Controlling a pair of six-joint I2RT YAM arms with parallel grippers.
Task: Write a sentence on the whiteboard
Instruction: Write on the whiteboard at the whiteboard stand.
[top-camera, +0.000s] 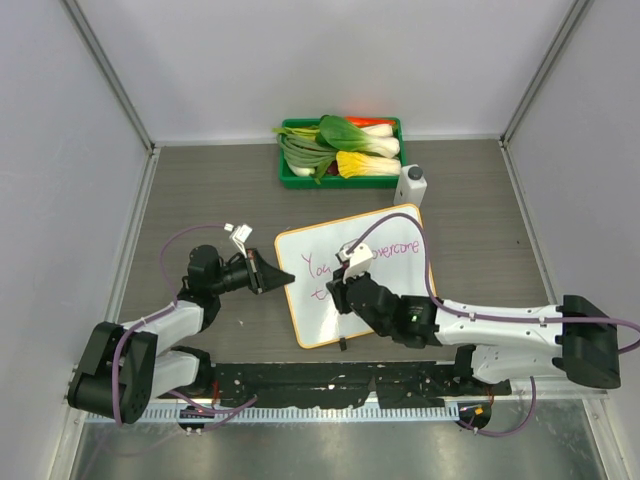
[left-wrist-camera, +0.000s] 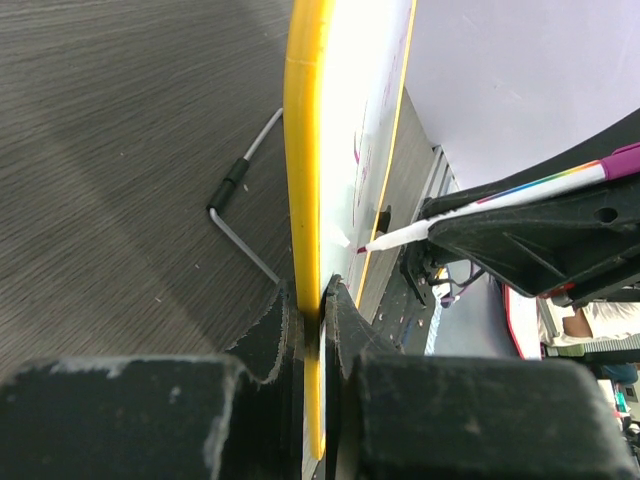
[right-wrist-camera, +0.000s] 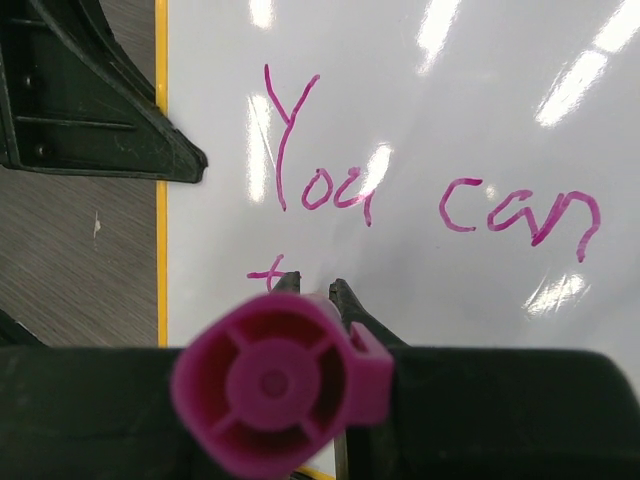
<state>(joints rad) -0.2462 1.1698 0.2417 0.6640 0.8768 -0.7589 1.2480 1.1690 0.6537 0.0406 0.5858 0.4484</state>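
The whiteboard (top-camera: 390, 285), white with an orange rim, stands tilted on the table. My left gripper (top-camera: 283, 279) is shut on its left edge, and in the left wrist view the rim (left-wrist-camera: 305, 150) runs between the jaws of that gripper (left-wrist-camera: 322, 300). My right gripper (top-camera: 346, 281) hovers over the board's lower left, shut on a pink marker (right-wrist-camera: 275, 385) whose tip (left-wrist-camera: 365, 247) meets the white face. The sentence (right-wrist-camera: 330, 190) reads "You can" in the right wrist view, with a "t" (right-wrist-camera: 265, 274) just under it, beside my right gripper (right-wrist-camera: 312, 285). More pink words (top-camera: 390, 250) follow to the right.
A green tray (top-camera: 390, 178) of leafy vegetables sits at the back of the table. A small white object (top-camera: 411, 182) stands just past the board's far corner. A bent wire stand (left-wrist-camera: 240, 195) props the board from behind. Grey walls close in both sides.
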